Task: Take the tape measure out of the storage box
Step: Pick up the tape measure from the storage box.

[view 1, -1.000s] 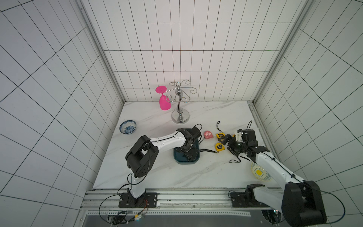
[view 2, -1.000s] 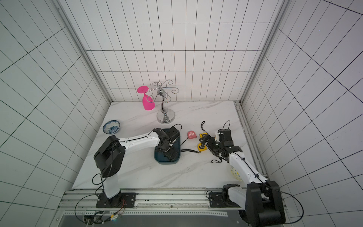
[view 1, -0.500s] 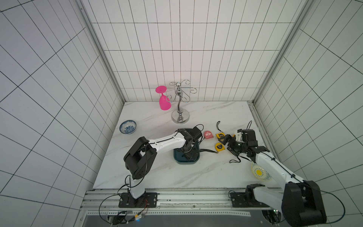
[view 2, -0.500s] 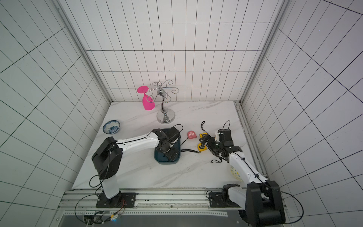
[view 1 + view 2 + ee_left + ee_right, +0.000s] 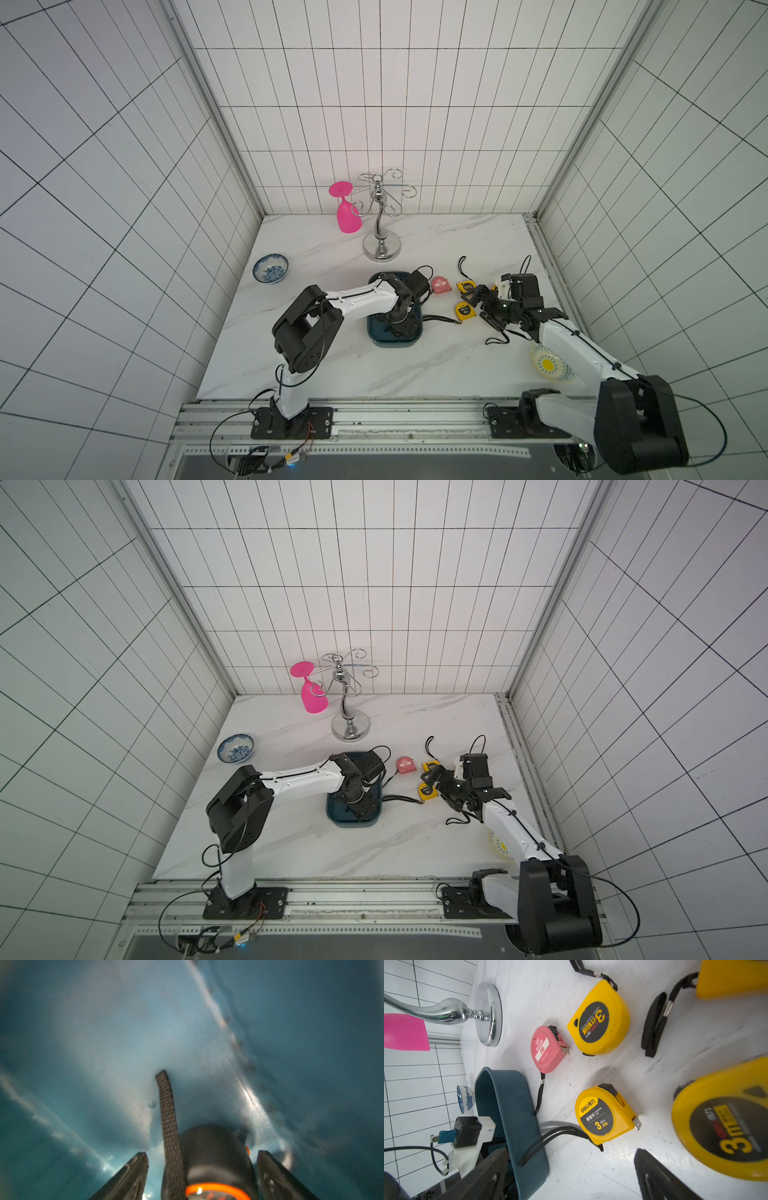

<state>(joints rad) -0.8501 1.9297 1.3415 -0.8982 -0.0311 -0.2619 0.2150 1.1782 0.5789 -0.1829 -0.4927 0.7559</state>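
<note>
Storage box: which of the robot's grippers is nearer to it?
Left. The left gripper is down inside the storage box; the right gripper is apart, above the yellow tape measures.

Left tool (image 5: pixel 202 1153) nearly fully wide, right tool (image 5: pixel 570 1152) fully wide.

- Bright, even overhead light in both top views; soft short shadows on table (image 5: pixel 415 365); wide-angle bending at edges.
- Dim and smeared in left wrist view inside storage box (image 5: pixel 104 1043); streaky glare.
- Sharp mid-frame in right wrist view; nearest yellow tape measure (image 5: pixel 724 1122) and fingers (image 5: pixel 660 1178) out of focus.
</note>
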